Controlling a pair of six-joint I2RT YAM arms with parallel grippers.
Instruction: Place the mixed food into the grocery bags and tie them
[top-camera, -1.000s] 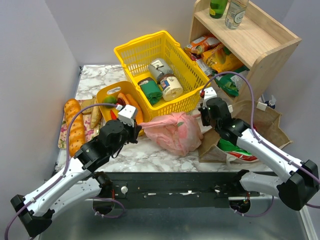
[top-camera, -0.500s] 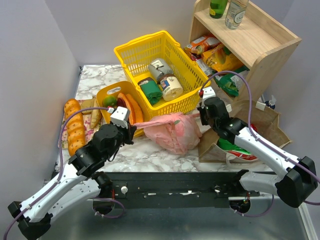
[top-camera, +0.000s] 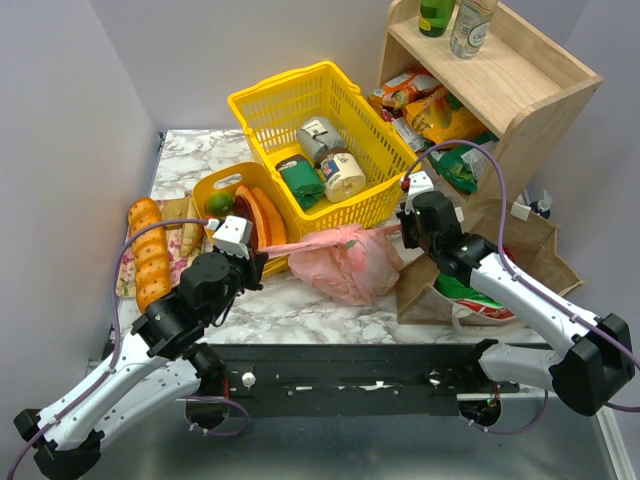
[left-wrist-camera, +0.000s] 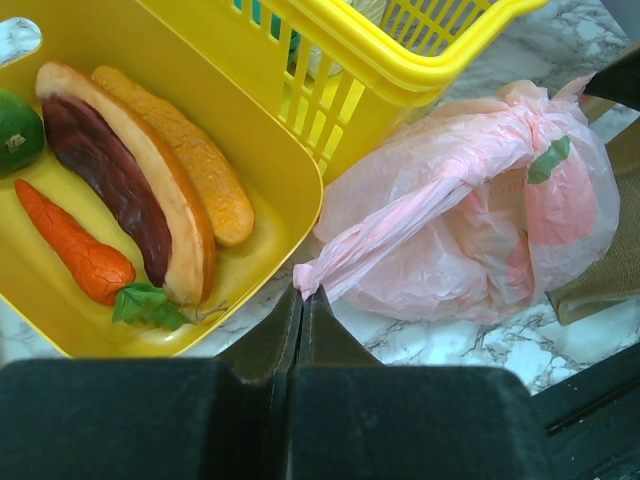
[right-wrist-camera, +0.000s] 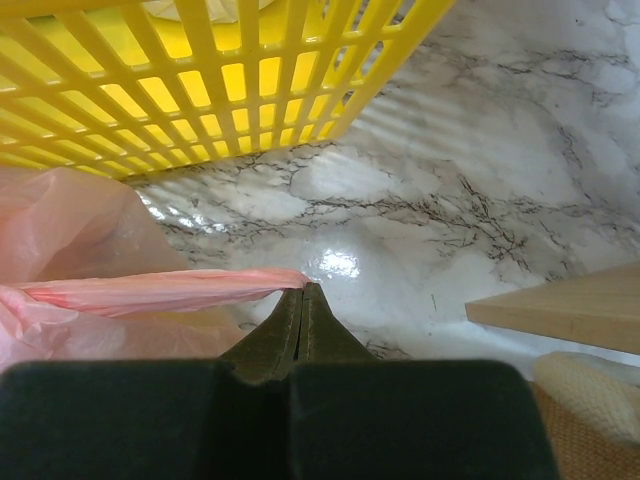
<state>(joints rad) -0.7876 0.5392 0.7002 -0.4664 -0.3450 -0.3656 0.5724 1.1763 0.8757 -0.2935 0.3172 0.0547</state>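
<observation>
The pink plastic bag (top-camera: 347, 262) lies full on the marble table in front of the yellow basket; its top is knotted (left-wrist-camera: 520, 125). My left gripper (left-wrist-camera: 303, 291) is shut on the bag's left handle, pulled taut to the left. My right gripper (right-wrist-camera: 304, 287) is shut on the bag's right handle (right-wrist-camera: 160, 288), pulled taut to the right. The brown paper bag (top-camera: 510, 250) lies at the right under my right arm, with the green-and-white crisp packet (top-camera: 478, 303) showing in it. Toy food, a carrot (left-wrist-camera: 75, 245) and a lime (left-wrist-camera: 18, 130) among it, lies in the yellow tub (left-wrist-camera: 275, 170).
The yellow mesh basket (top-camera: 320, 110) with tins stands behind the pink bag. A braided bread loaf (top-camera: 148, 250) lies at the far left. A wooden shelf (top-camera: 500, 90) with packets and bottles stands at the back right.
The left gripper has drawn away to the left, stretching the pink bag's handles tighter. The bag has shifted slightly and its knot is drawn closer.
</observation>
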